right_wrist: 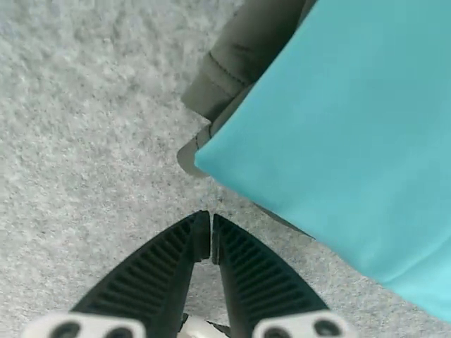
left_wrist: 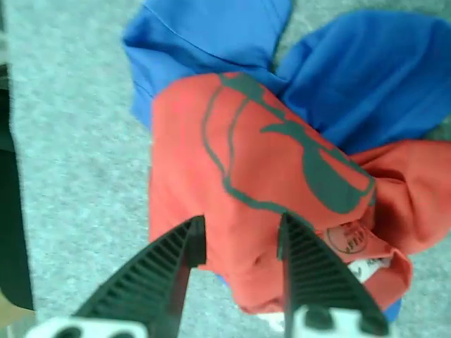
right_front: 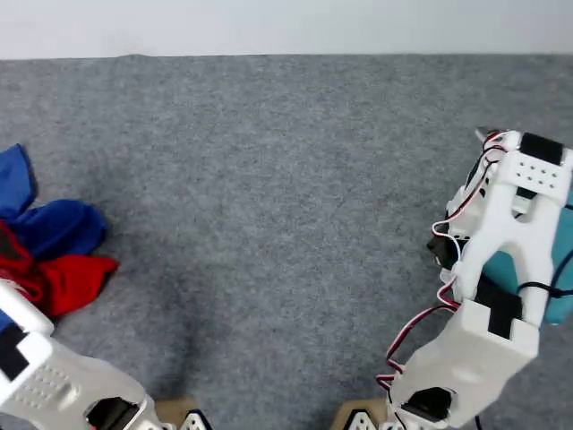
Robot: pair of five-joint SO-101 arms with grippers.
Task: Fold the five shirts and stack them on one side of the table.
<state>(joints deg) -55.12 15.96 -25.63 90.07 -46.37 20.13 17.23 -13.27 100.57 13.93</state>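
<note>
Grey felt tabletop point(right_front: 269, 224). My left gripper point(left_wrist: 241, 231), jaws apart, hangs over the crumpled red shirt point(left_wrist: 211, 148); best to pinch one layer only. My right gripper point(right_wrist: 211, 236), tips together, sits just beside the teal shirt point(right_wrist: 338, 141).

The bench point(right_front: 269, 179) is covered in a grey, felt-like fabric, matt and slightly fuzzy with a mottled nap. The red shirt point(left_wrist: 183, 176) is soft, matt knit cloth, creased, and its dark-green print lies flat and smooth on the weave. The blue shirt point(left_wrist: 366, 70) is a similar dull jersey. The teal shirt point(right_wrist: 352, 141) looks smooth, even and matt. The olive-grey garment point(right_wrist: 246, 49) has a stitched hem and is possibly a heavier cloth. The fingers point(left_wrist: 165, 264) of the left gripper point(left_wrist: 241, 222) and the right gripper point(right_wrist: 211, 218) are black ribbed plastic with a faint sheen. The arm shells point(right_front: 466, 358) are white matt plastic.
</note>
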